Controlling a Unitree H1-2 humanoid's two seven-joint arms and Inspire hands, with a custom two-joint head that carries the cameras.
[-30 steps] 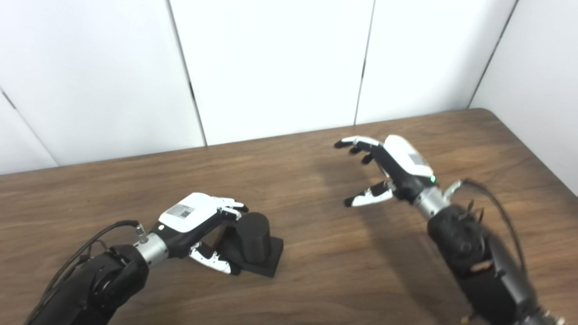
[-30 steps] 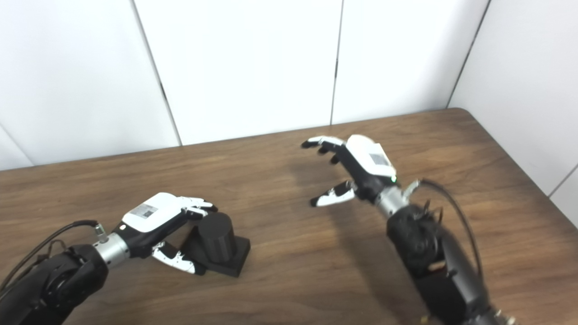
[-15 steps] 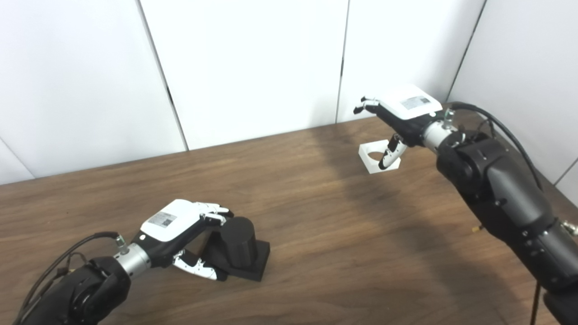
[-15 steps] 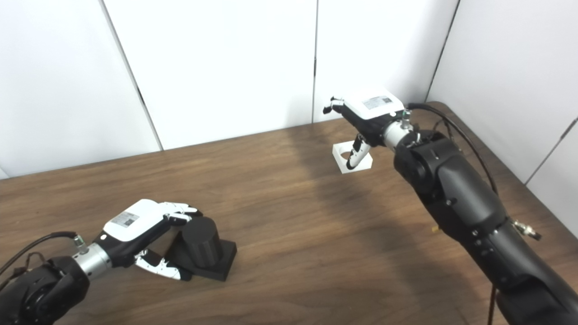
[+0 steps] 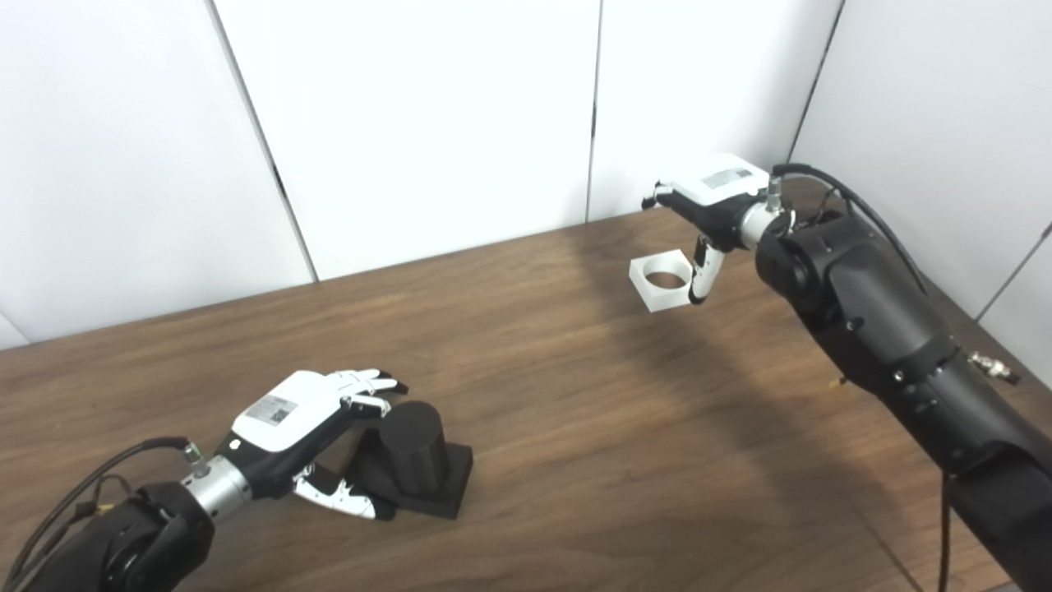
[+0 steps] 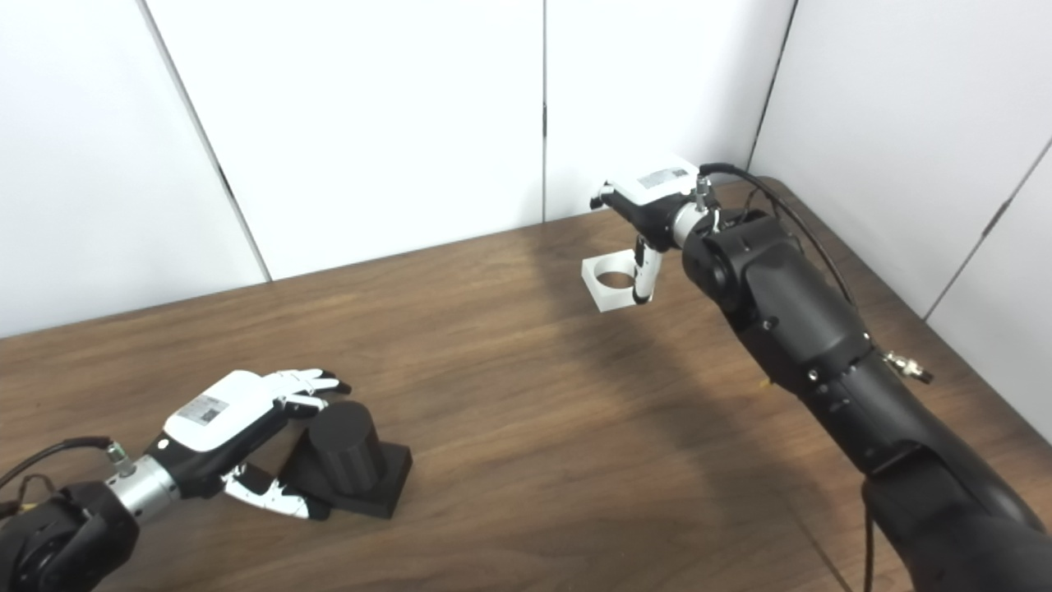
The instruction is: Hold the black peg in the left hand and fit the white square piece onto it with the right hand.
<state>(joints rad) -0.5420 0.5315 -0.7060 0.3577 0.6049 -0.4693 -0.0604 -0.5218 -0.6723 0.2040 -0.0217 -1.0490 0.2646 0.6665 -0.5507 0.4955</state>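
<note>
Two changes matter since the picture of a second ago. First, I have carried the right hand (image 5: 713, 197) from the middle of the table (image 5: 575, 427) out to its far right corner, where the white square piece (image 5: 662, 280) lies. Second, the head cameras have swung right with it, so the shift of the black peg (image 5: 412, 445) toward the picture's left is the view moving, not the peg.

Right hand: spread over the white square piece, thumb (image 5: 701, 271) pointing down at the piece's right side, the other fingers reaching past its far side. They are apart and not yet closed on it; I cannot tell whether the thumb is touching the piece. The piece appears to rest flat on the table, round hole facing up, slightly farther left in the picture than half a second ago, though that may again be the view.

Left hand (image 5: 308, 415): near the front left edge of the table, fingers reaching along the far left side of the black peg and thumb low by its square base (image 5: 436, 493). The peg stands upright on the table; the hold looks loose, and I cannot tell whether it is a firm grip. It has kept this pose throughout.

Reading for the task: the reach is done and the grasp of the piece comes next. Peg and piece are well apart, so a long carry back across the table follows.
</note>
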